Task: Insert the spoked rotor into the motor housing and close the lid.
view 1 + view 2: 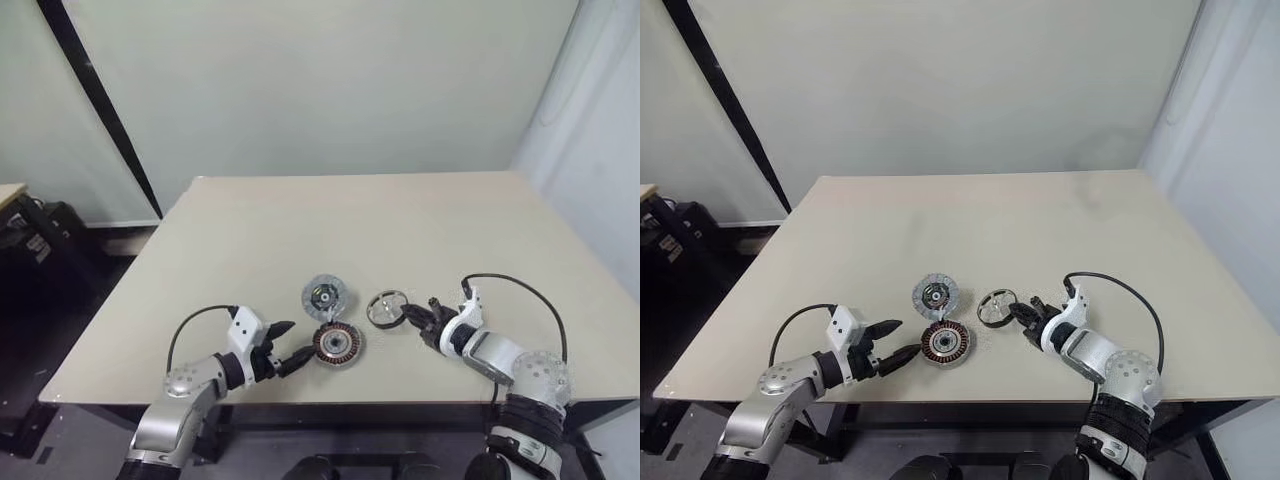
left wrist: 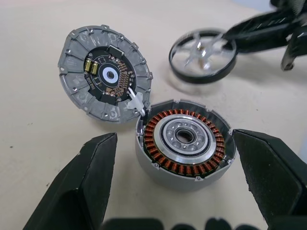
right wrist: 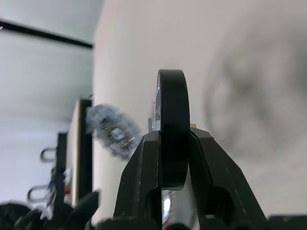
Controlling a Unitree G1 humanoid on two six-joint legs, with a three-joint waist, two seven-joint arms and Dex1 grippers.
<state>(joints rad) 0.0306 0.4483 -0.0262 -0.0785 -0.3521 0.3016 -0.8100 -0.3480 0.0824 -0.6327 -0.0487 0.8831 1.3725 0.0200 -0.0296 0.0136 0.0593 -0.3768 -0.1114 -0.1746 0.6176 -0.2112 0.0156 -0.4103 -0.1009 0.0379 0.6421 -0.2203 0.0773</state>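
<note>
The motor housing (image 2: 184,141), a squat round part with copper windings around a silvery centre, stands near the table's front edge. My left gripper (image 1: 290,345) is open just left of it, one finger (image 2: 91,182) on each side and neither touching it. The lid (image 1: 323,295), its ribbed grey face and dark hub turned up, leans at the housing's far side. The spoked rotor (image 1: 387,308), black-rimmed with silver spokes, hangs just above the table right of the housing. My right gripper (image 3: 172,139) is shut on the rotor's rim (image 3: 172,96).
The beige table (image 1: 350,220) stretches far behind the parts, and its front edge runs just under both grippers. A short white piece (image 2: 135,101) sits between lid and housing. A black strip (image 1: 100,100) slants down the wall at left.
</note>
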